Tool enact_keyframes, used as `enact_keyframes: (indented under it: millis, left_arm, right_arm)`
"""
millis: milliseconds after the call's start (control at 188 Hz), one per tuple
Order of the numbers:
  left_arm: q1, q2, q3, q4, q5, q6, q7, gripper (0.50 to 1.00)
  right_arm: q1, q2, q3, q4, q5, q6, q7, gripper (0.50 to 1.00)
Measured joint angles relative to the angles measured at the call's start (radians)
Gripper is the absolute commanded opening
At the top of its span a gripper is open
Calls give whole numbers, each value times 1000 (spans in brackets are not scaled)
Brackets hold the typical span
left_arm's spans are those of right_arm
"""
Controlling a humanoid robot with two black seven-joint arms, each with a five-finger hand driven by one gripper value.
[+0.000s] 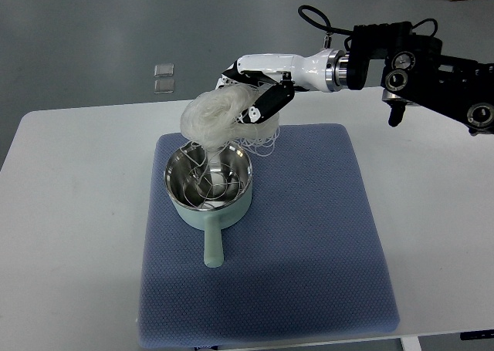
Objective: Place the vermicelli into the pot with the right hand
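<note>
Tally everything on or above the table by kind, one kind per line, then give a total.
Pot: 1
Vermicelli bundle, held in the right hand above the pot: 1
Blue mat: 1
Total: 3

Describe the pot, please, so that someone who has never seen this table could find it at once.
On the white table lies a blue quilted mat; the pot stands on its upper left part. It is a small pale green saucepan with a shiny steel inside and a handle pointing toward the camera, right below the white vermicelli held by the right hand.
</note>
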Motion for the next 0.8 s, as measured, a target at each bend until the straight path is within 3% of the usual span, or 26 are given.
enact_keyframes:
  millis: [181,394,404,410,415,420,426,431,436,441,463,521,590,798]
  left_arm:
    - [0,0,0,0,0,0,0,1000]
    - [0,0,0,2,0,0,0,1000]
    - [0,0,0,2,0,0,0,1000]
    - [0,0,0,2,0,0,0,1000]
    - [0,0,0,2,0,0,0,1000]
    - [0,0,0,2,0,0,0,1000]
    - [0,0,0,2,0,0,0,1000]
    - [0,0,0,2,0,0,0,1000]
    - [0,0,0,2,0,0,0,1000]
    - [0,0,0,2,0,0,0,1000]
    - [0,0,0,2,0,0,0,1000]
    - [0,0,0,2,0,0,0,1000]
    - [0,0,1,2,0,0,0,1000]
    - [0,0,3,4,0,0,0,1000]
  right_arm:
    - [-13,111,-34,-92,-41,-31,0,500]
    - [-30,156,-48,-127,-55,-41,2,500]
    - [-30,157,-48,-127,-55,-42,2,509]
    - [-31,157,-48,-128,-55,-43,2,573]
    - [-31,158,-48,-128,-55,-43,2,574]
    - [-31,158,-48,-129,-55,-43,2,641]
    - [-31,158,-48,-129,-55,-44,2,641]
    - [-31,158,-48,-129,-55,-44,2,694]
    - [-32,158,-48,-130,-55,-45,2,695]
    - [-32,159,-48,-130,-55,-45,2,737]
    - [-33,159,-48,-132,-55,-47,2,776]
    - [-39,163,-48,-136,-55,-54,4,809]
    - [-48,167,-46,-138,-54,-59,4,903]
    - [-63,164,-38,-139,-45,-55,5,926]
